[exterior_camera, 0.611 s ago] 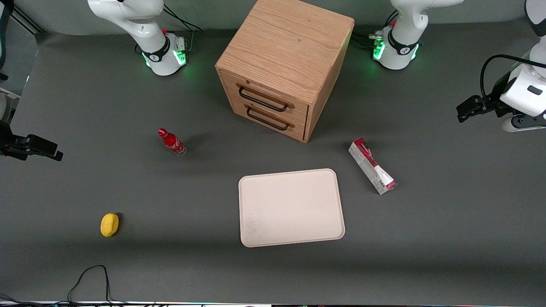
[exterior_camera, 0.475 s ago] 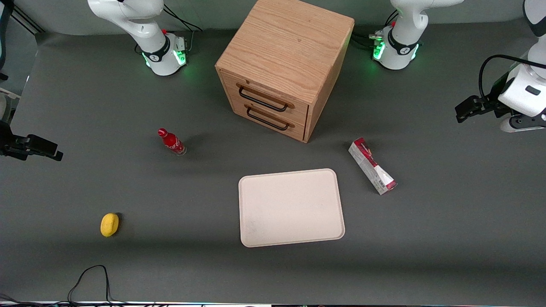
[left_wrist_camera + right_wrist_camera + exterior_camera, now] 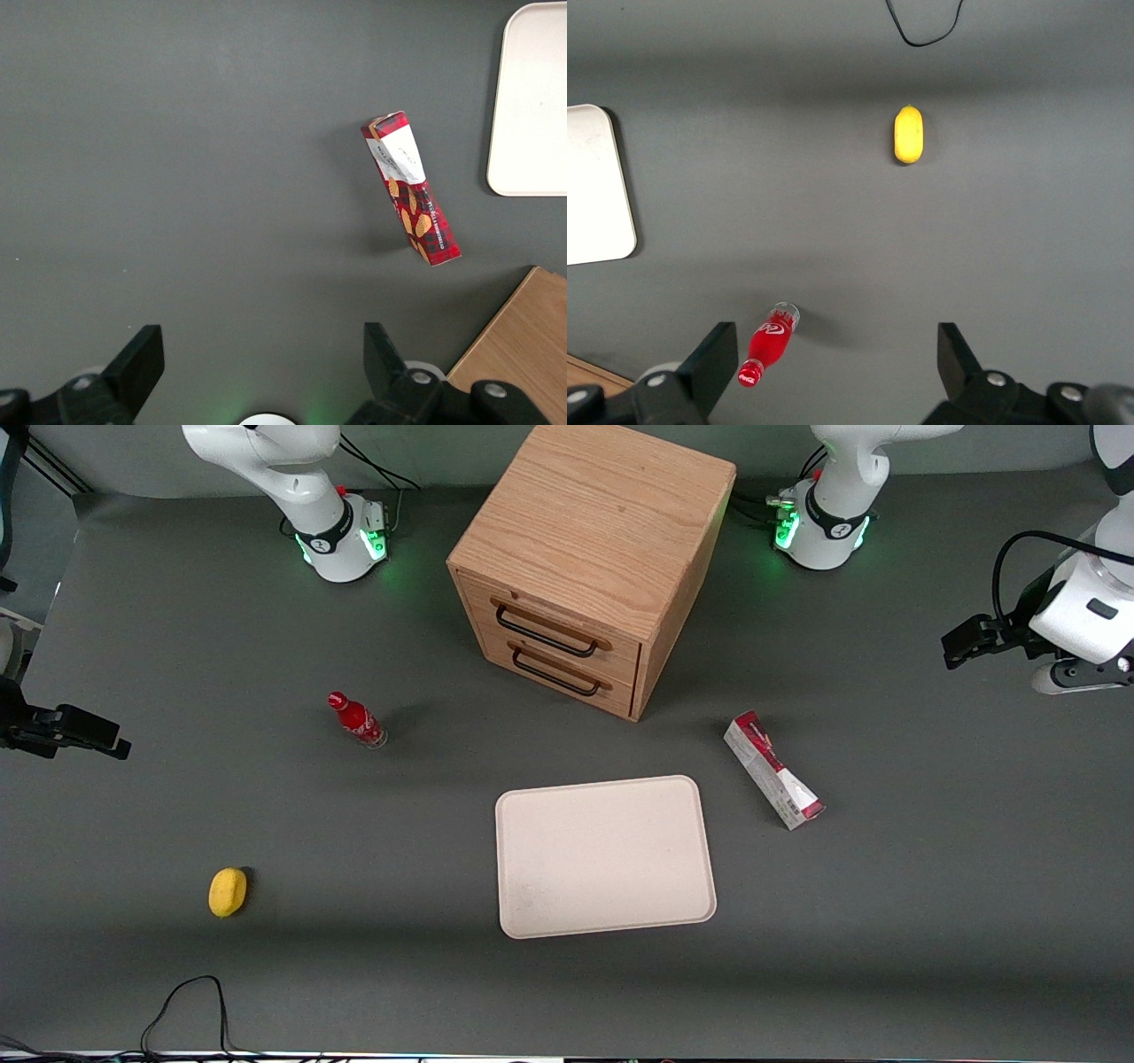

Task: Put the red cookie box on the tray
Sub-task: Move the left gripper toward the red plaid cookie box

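Two things matter here: the tray point(image 3: 605, 856) sits flat on the table in front of the wooden cabinet point(image 3: 589, 562), and the red cookie box point(image 3: 772, 770) lies on the table just beside it, not touching. My gripper point(image 3: 261, 354) hangs well apart above the working arm's end, jaws spread wide, holding nothing.

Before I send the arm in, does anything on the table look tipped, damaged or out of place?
Nothing looks damaged or spilled. The red cookie box lies flat on the table beside the tray, askew to its edges and apart from it. The open gripper hangs above the table, well clear of the box.
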Controlling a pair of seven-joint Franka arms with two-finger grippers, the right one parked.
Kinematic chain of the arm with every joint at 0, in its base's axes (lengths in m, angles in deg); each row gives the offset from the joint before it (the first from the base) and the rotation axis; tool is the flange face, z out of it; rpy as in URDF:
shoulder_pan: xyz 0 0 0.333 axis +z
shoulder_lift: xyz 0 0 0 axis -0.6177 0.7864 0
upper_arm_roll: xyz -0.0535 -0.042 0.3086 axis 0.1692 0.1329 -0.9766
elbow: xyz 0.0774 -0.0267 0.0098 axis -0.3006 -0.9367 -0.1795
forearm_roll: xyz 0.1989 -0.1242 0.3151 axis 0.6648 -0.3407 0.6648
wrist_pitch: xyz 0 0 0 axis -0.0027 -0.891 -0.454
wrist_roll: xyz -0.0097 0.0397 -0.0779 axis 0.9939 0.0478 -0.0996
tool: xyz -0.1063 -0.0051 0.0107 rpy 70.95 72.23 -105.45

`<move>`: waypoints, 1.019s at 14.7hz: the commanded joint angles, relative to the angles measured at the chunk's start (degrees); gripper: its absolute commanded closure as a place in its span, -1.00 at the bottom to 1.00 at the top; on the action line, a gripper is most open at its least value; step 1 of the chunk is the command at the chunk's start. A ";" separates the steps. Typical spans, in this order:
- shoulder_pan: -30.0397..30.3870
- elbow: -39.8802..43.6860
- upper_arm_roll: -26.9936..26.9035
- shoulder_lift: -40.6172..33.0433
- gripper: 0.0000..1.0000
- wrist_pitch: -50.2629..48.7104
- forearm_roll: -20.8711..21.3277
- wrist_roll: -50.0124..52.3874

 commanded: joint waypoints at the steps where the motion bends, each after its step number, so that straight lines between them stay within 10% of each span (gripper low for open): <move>1: -1.07 3.09 0.07 1.74 -1.00 -1.81 -0.43 0.71; 8: -5.55 6.07 0.95 3.93 -1.00 -3.57 -4.99 11.22; 15: -6.00 21.03 13.34 16.32 -1.00 -4.36 -4.47 36.74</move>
